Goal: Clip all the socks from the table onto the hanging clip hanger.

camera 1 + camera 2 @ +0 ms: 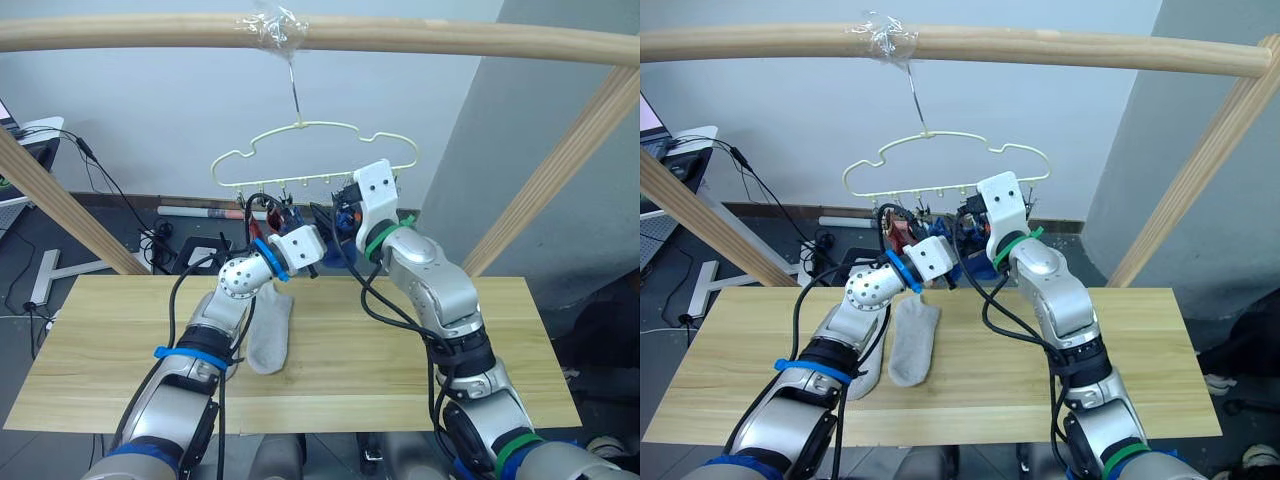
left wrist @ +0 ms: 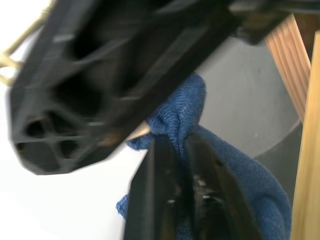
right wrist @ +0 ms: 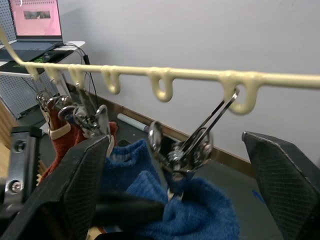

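The pale-yellow clip hanger (image 1: 318, 124) hangs by its hook from the top pole. Rust red socks (image 1: 898, 232) hang from its left clips. My left gripper (image 2: 177, 145) is raised beneath the row of clips and is shut on a blue sock (image 2: 235, 175). My right gripper (image 3: 175, 140) is open just below the hanger bar (image 3: 190, 74), and a tilted metal clip (image 3: 186, 150) hangs between its fingers over blue fabric. A light grey sock (image 1: 913, 342) lies on the table (image 1: 120, 330). A second grey sock (image 1: 865, 372) lies partly under my left arm.
A round wooden pole (image 1: 450, 40) crosses overhead, with slanting poles at left (image 1: 60, 205) and right (image 1: 560, 170). Behind the table there are cables on the floor (image 1: 150, 235) and a laptop on a stand (image 3: 35, 20).
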Controlling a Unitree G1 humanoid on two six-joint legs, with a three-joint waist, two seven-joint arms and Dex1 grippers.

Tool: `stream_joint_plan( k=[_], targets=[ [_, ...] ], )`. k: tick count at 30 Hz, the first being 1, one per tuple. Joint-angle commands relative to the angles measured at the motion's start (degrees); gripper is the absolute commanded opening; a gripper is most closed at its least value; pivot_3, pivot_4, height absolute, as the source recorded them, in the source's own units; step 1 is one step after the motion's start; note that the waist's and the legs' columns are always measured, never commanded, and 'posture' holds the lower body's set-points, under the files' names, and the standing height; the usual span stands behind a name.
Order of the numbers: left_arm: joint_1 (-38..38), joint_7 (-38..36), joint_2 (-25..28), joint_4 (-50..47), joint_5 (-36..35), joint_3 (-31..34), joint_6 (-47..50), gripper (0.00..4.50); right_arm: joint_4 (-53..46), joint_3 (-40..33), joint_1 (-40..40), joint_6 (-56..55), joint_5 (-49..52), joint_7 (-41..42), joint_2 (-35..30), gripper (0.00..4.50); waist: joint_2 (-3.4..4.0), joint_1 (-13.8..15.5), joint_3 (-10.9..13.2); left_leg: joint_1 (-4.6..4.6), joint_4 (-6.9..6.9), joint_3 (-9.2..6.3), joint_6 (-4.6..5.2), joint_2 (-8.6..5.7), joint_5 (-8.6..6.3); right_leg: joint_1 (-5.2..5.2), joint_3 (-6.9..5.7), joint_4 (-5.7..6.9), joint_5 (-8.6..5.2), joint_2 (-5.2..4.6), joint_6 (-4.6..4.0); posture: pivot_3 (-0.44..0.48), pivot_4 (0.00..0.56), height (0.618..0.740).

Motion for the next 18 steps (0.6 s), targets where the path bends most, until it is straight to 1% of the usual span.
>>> stream_joint_plan(
  k=[1,5,6,10,14,15,16,17,18],
  targets=[
    [1.56,-3.07,0.09,-3.68,-3.5,0.69,2.44,1.66,-5.67,0.65,1.67,0.47,0.32,0.84,-1.09,4.5,0.0,-0.01,0.0,0.0,0.0,0.0,0.0,0.0,0.0,0.0,0.0,0.0,0.0,0.0,0.0,-0.045,0.198,0.701],
    [4.43,-8.13,0.83,-7.97,-7.35,0.6,5.93,2.83,-9.48,1.08,4.31,1.27,0.31,1.23,-2.74,4.5,0.0,0.0,0.0,0.01,0.01,-0.02,0.0,0.0,0.0,0.01,-0.02,0.03,0.0,0.01,0.0,-0.05,0.201,0.701],
    [5.3,-9.3,1.15,-9.39,-8.26,0.66,6.95,2.83,-10.51,1.14,4.98,1.49,0.34,1.26,-3.17,4.5,0.0,-0.01,0.0,0.01,0.02,-0.01,0.0,0.01,0.0,0.0,-0.01,0.03,0.0,0.01,0.0,-0.05,0.201,0.701],
    [8.1,-13.38,3.28,-15.7,-14.02,2.81,16.52,2.83,-16.31,-0.44,8.16,2.7,0.9,0.48,-4.46,4.5,0.0,-0.04,0.0,0.02,0.03,-0.05,0.0,0.02,0.0,0.01,0.0,0.03,0.0,0.02,0.0,-0.053,0.203,0.701],
    [9.04,-15.62,5.45,-20.02,-16.74,4.41,22.37,2.83,-19.99,-1.28,10.1,4.12,0.83,-1.0,-4.13,4.5,0.0,-0.04,0.0,0.06,0.05,-0.08,0.01,0.02,0.02,0.04,0.0,0.06,-0.01,0.05,0.01,-0.055,0.203,0.701],
    [9.11,-15.88,5.71,-20.66,-17.15,4.74,23.53,2.85,-20.37,-1.42,10.35,4.4,0.7,-1.41,-3.91,4.13,0.0,-0.03,0.0,0.09,0.05,-0.07,0.02,0.02,0.02,0.07,-0.02,0.06,-0.01,0.05,0.01,-0.055,0.203,0.701],
    [9.05,-16.03,6.04,-21.26,-17.47,5.12,24.56,2.85,-20.76,-1.61,10.68,4.47,0.63,-1.87,-3.58,3.94,0.0,-0.03,0.0,0.09,0.05,-0.07,0.02,0.02,0.02,0.08,-0.02,0.06,-0.01,0.05,0.02,-0.055,0.203,0.701],
    [8.92,-16.15,6.26,-21.71,-17.57,5.36,25.34,2.85,-20.79,-1.69,10.8,4.72,0.49,-2.36,-3.27,3.63,0.0,-0.04,0.0,0.09,0.06,-0.07,0.02,0.01,0.03,0.08,-0.01,0.06,-0.01,0.06,0.02,-0.055,0.203,0.701],
    [8.73,-16.21,6.31,-22.15,-17.74,5.62,26.12,2.85,-20.61,-1.72,10.8,4.77,0.47,-2.58,-3.05,3.21,0.0,-0.04,0.0,0.09,0.07,-0.07,0.03,0.01,0.03,0.08,0.0,0.06,-0.01,0.06,0.02,-0.057,0.205,0.701]
  ],
)
